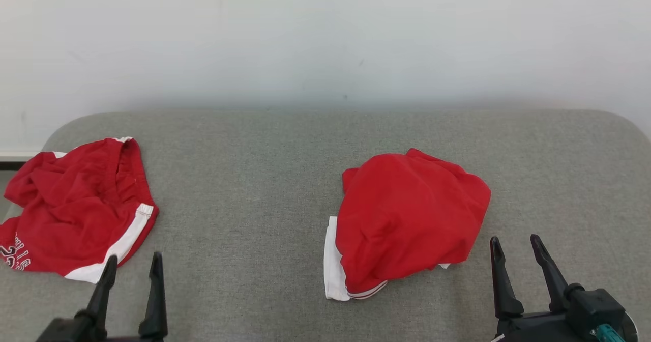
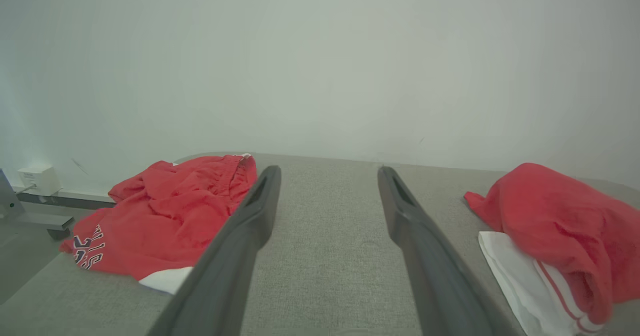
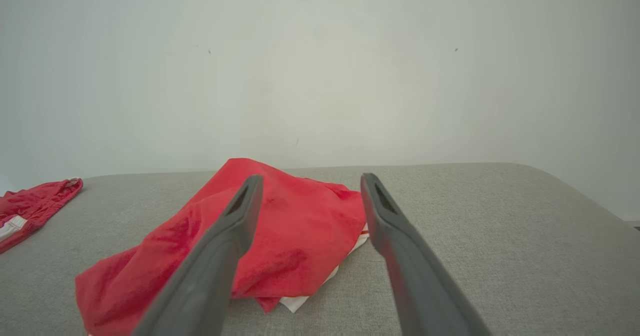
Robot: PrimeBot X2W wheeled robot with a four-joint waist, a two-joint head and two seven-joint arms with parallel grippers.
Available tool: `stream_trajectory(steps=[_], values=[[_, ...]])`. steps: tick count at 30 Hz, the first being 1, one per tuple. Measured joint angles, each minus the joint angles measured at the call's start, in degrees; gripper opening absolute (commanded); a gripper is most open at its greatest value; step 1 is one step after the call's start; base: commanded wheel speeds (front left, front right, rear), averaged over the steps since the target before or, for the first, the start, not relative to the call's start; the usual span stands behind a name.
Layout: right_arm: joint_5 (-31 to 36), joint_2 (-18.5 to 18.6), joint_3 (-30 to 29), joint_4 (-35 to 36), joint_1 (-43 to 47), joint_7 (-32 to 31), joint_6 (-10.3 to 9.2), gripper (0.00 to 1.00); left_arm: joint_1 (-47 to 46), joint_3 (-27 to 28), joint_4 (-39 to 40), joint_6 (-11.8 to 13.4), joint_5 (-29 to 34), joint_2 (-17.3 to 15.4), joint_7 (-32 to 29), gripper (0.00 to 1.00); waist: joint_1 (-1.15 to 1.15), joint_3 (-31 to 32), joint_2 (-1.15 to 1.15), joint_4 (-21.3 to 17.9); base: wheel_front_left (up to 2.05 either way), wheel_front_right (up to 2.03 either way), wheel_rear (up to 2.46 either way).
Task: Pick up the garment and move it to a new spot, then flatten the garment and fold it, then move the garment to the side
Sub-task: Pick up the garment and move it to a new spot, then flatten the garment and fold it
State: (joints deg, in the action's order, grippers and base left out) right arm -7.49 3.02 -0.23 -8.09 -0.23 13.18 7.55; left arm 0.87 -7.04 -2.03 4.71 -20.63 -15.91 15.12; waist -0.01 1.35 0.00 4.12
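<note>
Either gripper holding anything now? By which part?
Nothing held. Left gripper and right gripper open and empty; left red garment and centre red garment lie loose on the grey surface.

Pincer spread; lettered garment left, bundled garment right.

Red garment is bunched in a rounded heap mid grey pad, white striped hem poking out underneath. Red shorts with a white side stripe lie rumpled at the pad's left edge, well apart.
</note>
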Motion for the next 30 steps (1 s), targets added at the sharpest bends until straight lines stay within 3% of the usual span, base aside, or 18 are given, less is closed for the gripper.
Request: stream_trajectory(steps=[7,15,30], values=[[-0.26,0.26,-0.59,1.27,2.07,-0.6,0.0,1.0,4.14,1.75,1.52,-1.22,1.02,1.56,0.0,1.0,0.0,0.34,0.0,0.29,0.0,0.0,0.0],[-0.45,0.25,-0.54,1.8,2.6,-1.41,0.0,1.0,4.27,1.58,1.21,-5.23,1.45,1.99,0.0,1.0,0.01,0.51,0.0,-0.17,0.0,0.0,0.0],[-0.48,0.45,-0.98,1.35,3.1,-1.53,0.0,1.0,4.17,3.12,0.4,-6.44,2.83,3.09,0.0,1.0,0.01,0.42,0.0,-0.85,0.0,0.0,0.0]])
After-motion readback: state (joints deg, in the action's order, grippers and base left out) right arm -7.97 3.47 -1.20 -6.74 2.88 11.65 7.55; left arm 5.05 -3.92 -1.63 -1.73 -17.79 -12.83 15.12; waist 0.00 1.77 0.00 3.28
